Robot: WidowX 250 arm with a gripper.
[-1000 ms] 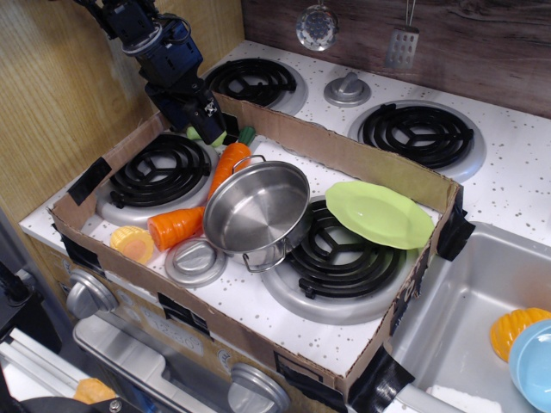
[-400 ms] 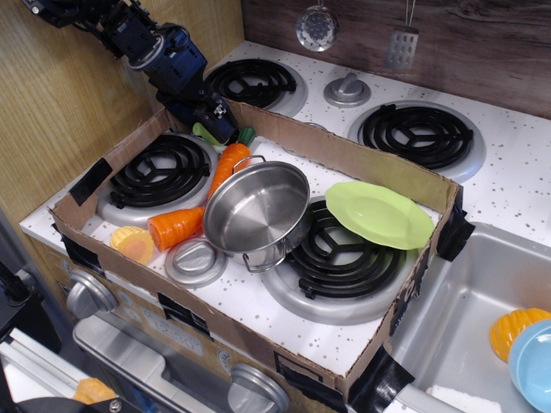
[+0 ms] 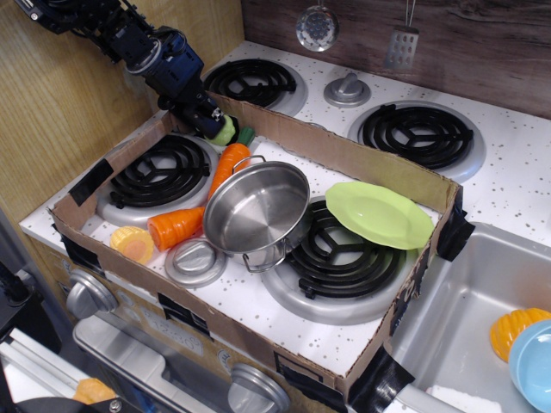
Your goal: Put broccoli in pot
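The broccoli (image 3: 226, 132) is a small light-green lump at the tip of my black gripper (image 3: 215, 126), at the back left of the cardboard tray, just above the left burner's far edge. The fingers look closed around it and it seems still down on the tray floor. The shiny steel pot (image 3: 256, 206) stands empty in the middle of the tray, to the right of and nearer than the gripper. Part of the broccoli is hidden by the fingers.
An orange carrot (image 3: 227, 165) lies between gripper and pot. An orange piece (image 3: 175, 227), a yellow piece (image 3: 132, 243) and a grey stove knob sit front left. A lime plate (image 3: 379, 213) lies right of the pot. The cardboard wall (image 3: 344, 155) runs behind; a sink (image 3: 482, 301) is right.
My gripper has shifted slightly down toward the tray floor. The light-green broccoli now shows at its tip, moved to the right of where it lay.
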